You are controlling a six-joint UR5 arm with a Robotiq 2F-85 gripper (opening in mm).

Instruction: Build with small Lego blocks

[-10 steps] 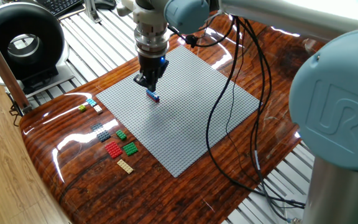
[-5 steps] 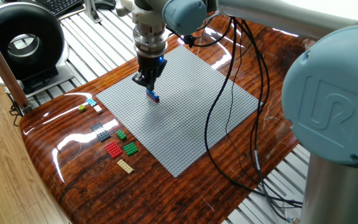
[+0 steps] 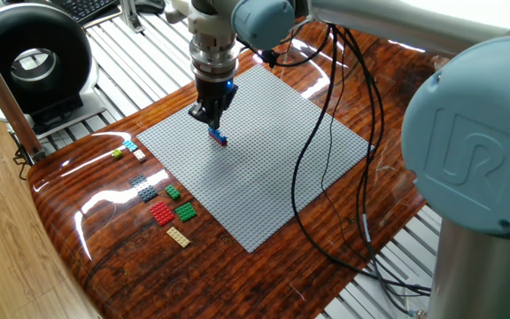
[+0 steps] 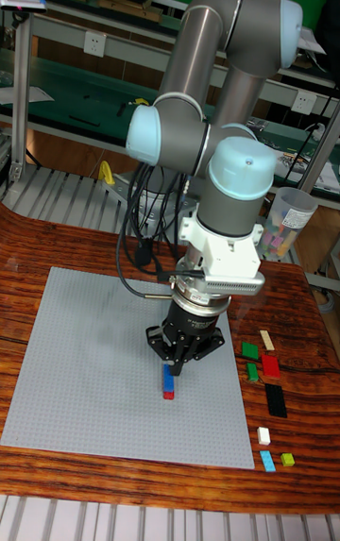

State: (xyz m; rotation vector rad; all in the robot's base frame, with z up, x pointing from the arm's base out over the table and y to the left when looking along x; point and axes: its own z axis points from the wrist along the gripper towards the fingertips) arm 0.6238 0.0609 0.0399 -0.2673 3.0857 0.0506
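The pincer hangs just above a small blue-and-red stack standing on the grey baseplate. The tall fixed view shows the stack more plainly: a blue brick on top of a red one, the fingertips right over the blue part. Whether the fingers touch or grip it cannot be told from either view.

The fixed view shows the loose blocks on the desk off the baseplate's edge: a cyan piece, a yellow-green one, a red plate, a green plate and a tan plate. Black cables loop across the baseplate's far side. Only the tall view shows a plastic cup behind the arm, and only the fixed view a black ring-shaped device beyond the desk.
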